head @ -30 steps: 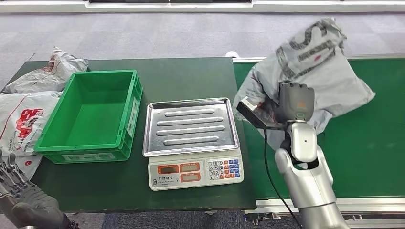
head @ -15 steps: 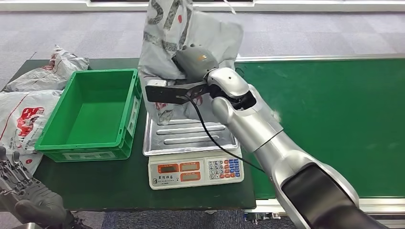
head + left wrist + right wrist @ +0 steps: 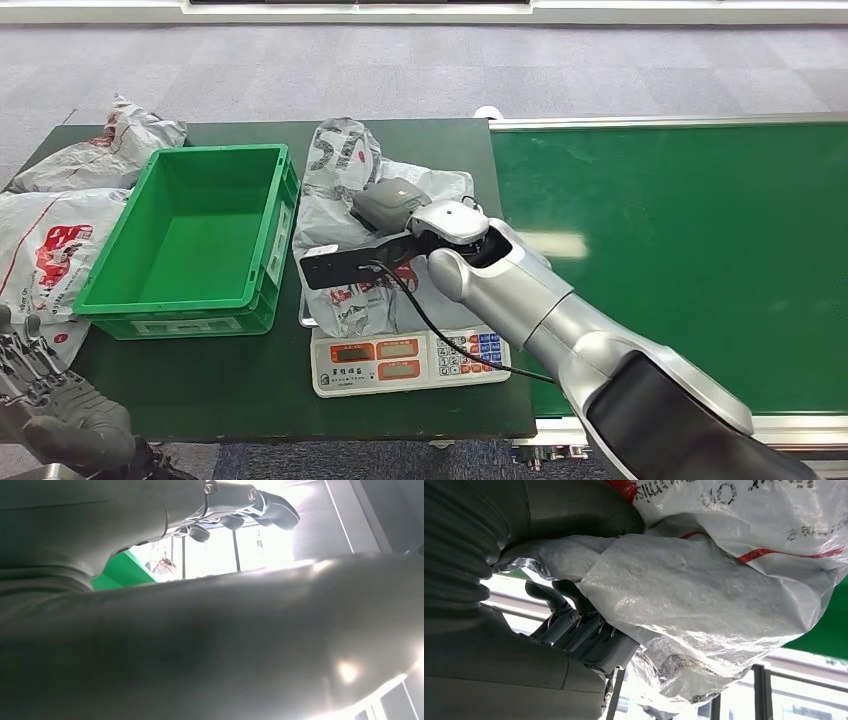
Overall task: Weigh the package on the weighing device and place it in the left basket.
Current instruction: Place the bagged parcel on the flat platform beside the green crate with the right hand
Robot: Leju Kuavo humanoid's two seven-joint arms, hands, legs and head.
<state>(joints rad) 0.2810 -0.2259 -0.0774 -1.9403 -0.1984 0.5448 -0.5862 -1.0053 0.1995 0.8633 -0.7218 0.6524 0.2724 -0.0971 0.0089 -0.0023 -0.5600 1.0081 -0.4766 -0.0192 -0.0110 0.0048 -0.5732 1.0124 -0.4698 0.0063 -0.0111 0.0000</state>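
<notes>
- Package [image 3: 345, 200]: a grey plastic mailer, lying across the scale [image 3: 408, 352] pan and spilling over its far and left edges, close beside the green basket [image 3: 190, 238].
- Right robot hand [image 3: 392, 206] rests on top of the package; the right wrist view shows its thumb and dark fingers [image 3: 555, 593] bunching a fold of the film, so it grips the bag.
- Left robot hand [image 3: 55, 405] hangs low at the counter [image 3: 250, 385] front edge, holding nothing, fingers loosely apart.
- Step in hand, as a judgement: settling the package for weighing. A true reading needs the whole bag borne by the pan alone, so the overhanging film should not lean on the basket wall or drag on the counter.
- The fingers should let go fully and lift off before the display is read; any downward press would falsify the weight.
- Other mailers [image 3: 60, 235] lie left of the basket and play no part.
</notes>
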